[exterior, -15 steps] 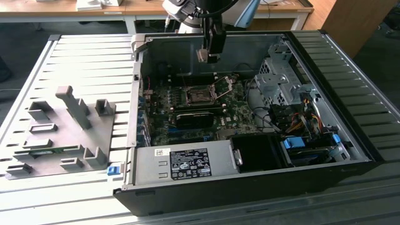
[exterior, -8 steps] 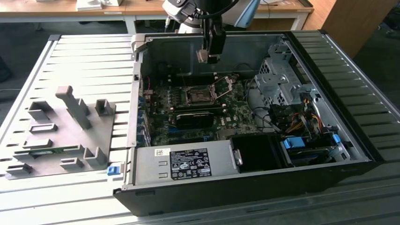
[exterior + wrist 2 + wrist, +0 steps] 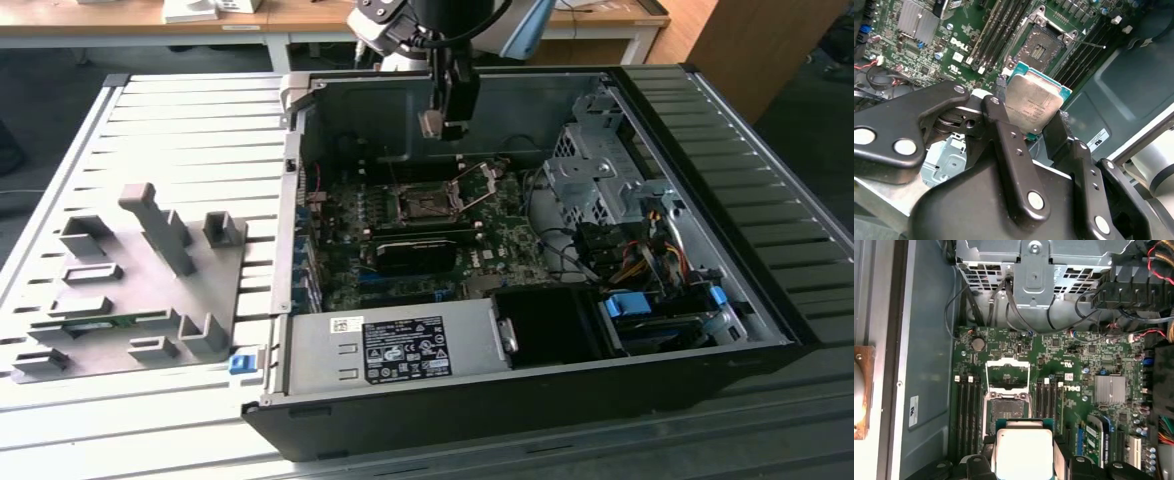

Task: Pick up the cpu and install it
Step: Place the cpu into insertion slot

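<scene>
Exterior view: open computer case [image 3: 534,400] on the desk [image 3: 174,130], end effector [image 3: 445,122] hanging above its motherboard [image 3: 354,280]. In the second wrist view its fingers [image 3: 1004,135] pinch the cpu [image 3: 1034,102], held clear above the open socket [image 3: 1043,47]. Carrying seems the step in hand; seating calls for squaring it over that socket.

You have soft, even light on the slatted table [image 3: 174,130], whose ribs shine pale in the exterior view. The open computer case [image 3: 534,410] shadows its own inside, so the motherboard [image 3: 350,275] looks dim. In the first wrist view, the cpu [image 3: 1024,452] top glares almost white.
</scene>
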